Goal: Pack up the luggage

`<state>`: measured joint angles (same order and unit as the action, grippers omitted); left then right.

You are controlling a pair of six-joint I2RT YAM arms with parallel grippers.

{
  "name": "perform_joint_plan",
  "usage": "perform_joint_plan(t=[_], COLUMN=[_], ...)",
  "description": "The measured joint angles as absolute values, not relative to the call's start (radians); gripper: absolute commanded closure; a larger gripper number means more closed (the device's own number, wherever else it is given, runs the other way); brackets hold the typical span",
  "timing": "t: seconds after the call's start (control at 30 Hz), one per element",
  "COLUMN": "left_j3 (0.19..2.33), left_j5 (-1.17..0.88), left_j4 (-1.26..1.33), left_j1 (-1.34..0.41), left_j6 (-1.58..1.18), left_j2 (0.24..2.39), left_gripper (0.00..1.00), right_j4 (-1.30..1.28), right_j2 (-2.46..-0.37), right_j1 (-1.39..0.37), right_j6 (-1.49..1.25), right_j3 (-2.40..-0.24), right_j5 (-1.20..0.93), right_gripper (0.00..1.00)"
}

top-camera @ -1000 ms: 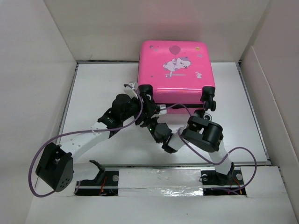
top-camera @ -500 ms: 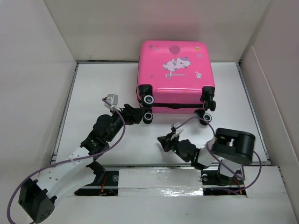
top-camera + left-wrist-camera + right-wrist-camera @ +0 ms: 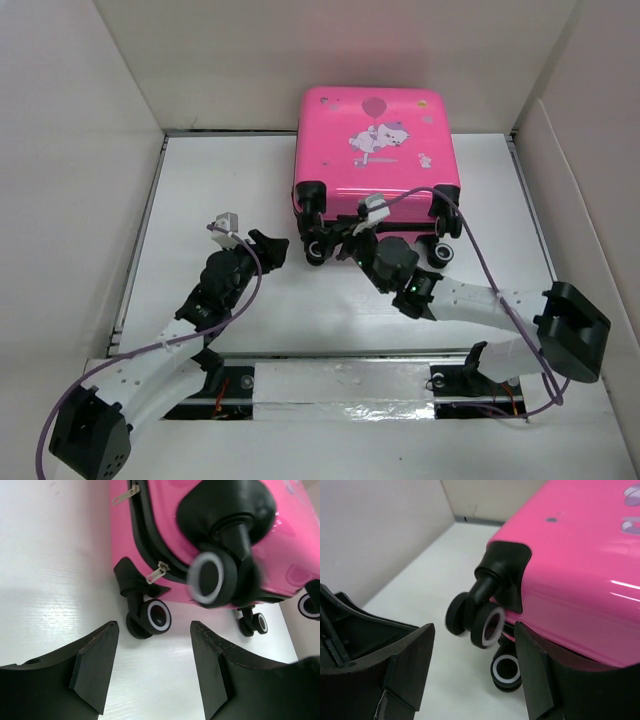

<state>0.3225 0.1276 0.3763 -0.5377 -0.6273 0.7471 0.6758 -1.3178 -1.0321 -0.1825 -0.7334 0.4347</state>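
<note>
Luggage (image 3: 375,150), a glossy hot-pink hard-shell suitcase, lies shut with the spread, empty left gripper (image 3: 272,243) and right gripper (image 3: 346,243) at its wheeled edge; opening seems the step in hand, next needing a small metal zipper pull (image 3: 160,571) pinched.

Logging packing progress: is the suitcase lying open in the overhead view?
No, the luggage lies shut, its printed pink shell facing up and no lining showing.
</note>
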Motion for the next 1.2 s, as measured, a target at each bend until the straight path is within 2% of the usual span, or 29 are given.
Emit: perform_joint_plan(t=[0.07,0.2,0.3,0.37,0.43,0.5,0.6,0.67,0.73,0.77,0.8,0.97,1.2], left_j3=[0.314,0.312,0.312,0.312,0.312,0.312,0.312,0.312,0.312,0.312,0.312,0.312,0.312], left_j5=[0.093,0.02,-0.024,-0.044,-0.057,-0.065,-0.076,-0.081,-0.093,-0.099,-0.107,-0.146,-0.162], left_j4=[0.402,0.463,0.505,0.53,0.551,0.571,0.596,0.609,0.624,0.634,0.643,0.683,0.722], left_j1=[-0.508,-0.495,-0.495,-0.494,-0.49,-0.488,-0.488,-0.488,-0.488,-0.488,-0.488,-0.488,-0.488], left_j6=[-0.635,-0.639,-0.643,-0.646,-0.649,-0.652,-0.656,-0.659,-0.663,-0.665,-0.667,-0.683,-0.703], left_j2=[0.784,0.873,0.928,0.955,0.974,0.992,1.015,1.026,1.036,1.043,1.05,1.101,1.137], left_gripper=[0.45,0.46,0.47,0.48,0.48,0.49,0.49,0.5,0.51,0.52,0.52,0.54,0.53], right_j4=[0.627,0.597,0.589,0.576,0.578,0.581,0.594,0.599,0.591,0.583,0.576,0.533,0.453], right_j2=[-1.368,-1.448,-1.478,-1.49,-1.504,-1.508,-1.505,-1.492,-1.467,-1.45,-1.432,-1.377,-1.497], right_j1=[-1.007,-0.964,-0.93,-0.929,-0.929,-0.929,-0.929,-0.929,-0.929,-0.929,-0.929,-0.918,-0.91], right_j6=[-0.177,-0.176,-0.189,-0.192,-0.202,-0.21,-0.218,-0.221,-0.216,-0.213,-0.208,-0.178,-0.127], right_j3=[-0.77,-0.807,-0.811,-0.817,-0.823,-0.823,-0.818,-0.802,-0.789,-0.786,-0.786,-0.828,-1.028], right_j5=[0.399,0.318,0.264,0.237,0.216,0.203,0.196,0.194,0.195,0.196,0.199,0.209,0.198], right_gripper=[0.26,0.44,0.69,0.69,0.62,0.5,0.5,0.54,0.64,0.73,0.86,0.94,0.96])
